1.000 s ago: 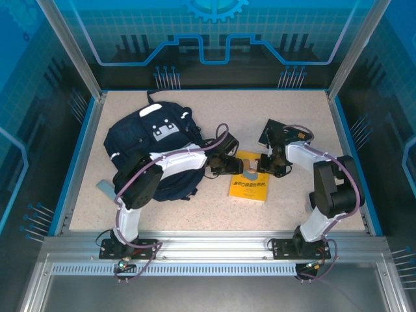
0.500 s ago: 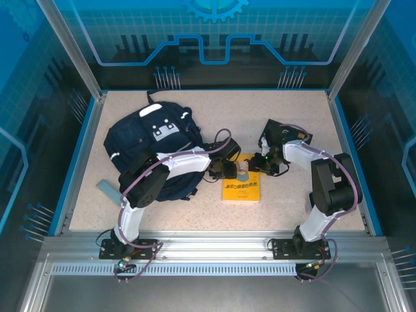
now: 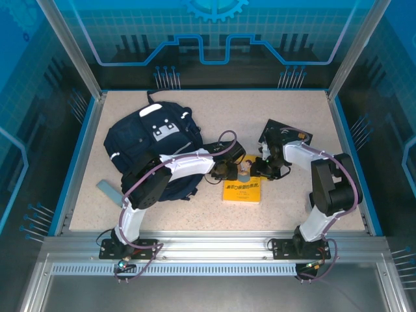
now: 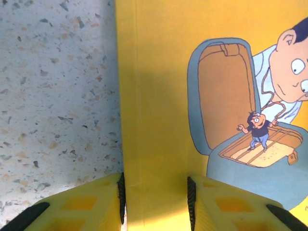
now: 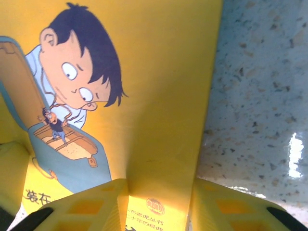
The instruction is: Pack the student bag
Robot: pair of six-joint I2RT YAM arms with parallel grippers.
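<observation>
As seen from above, bag [image 3: 153, 140] flat on the left half of the table [image 3: 260, 110], pale patch upward, well apart from the right arm, with the left forearm crossing above its near right corner. Yellow book [image 3: 242, 190] flat at mid-table, cover up, near the bag's right side but apart from it. Both grippers down over the book's far part: left gripper [image 3: 227, 171] at its left side, right gripper [image 3: 265, 170] at its right side. Dark flat item [image 3: 272, 130] beyond the right gripper, partly under that arm. Small grey slab [image 3: 107, 190] near the table's left edge, beside the left arm.

Left wrist view: left gripper [image 4: 155, 180] with jaws partly open, yellow fingers [image 4: 86, 204] astride the left margin of the book [image 4: 159, 72]. One finger at the cover's edge beside bare table [image 4: 53, 72], the other below a drawn blue-grey suitcase [image 4: 231, 144]. Nothing clamped between the jaws; contact with the cover not determinable.

Right wrist view: right gripper [image 5: 161, 185] likewise partly open, fingers [image 5: 82, 207] astride the right margin of the book [image 5: 163, 57], beside a drawn black-haired boy [image 5: 82, 62], with table [image 5: 260, 96] to the right. Nothing clamped; contact with the cover not determinable.
</observation>
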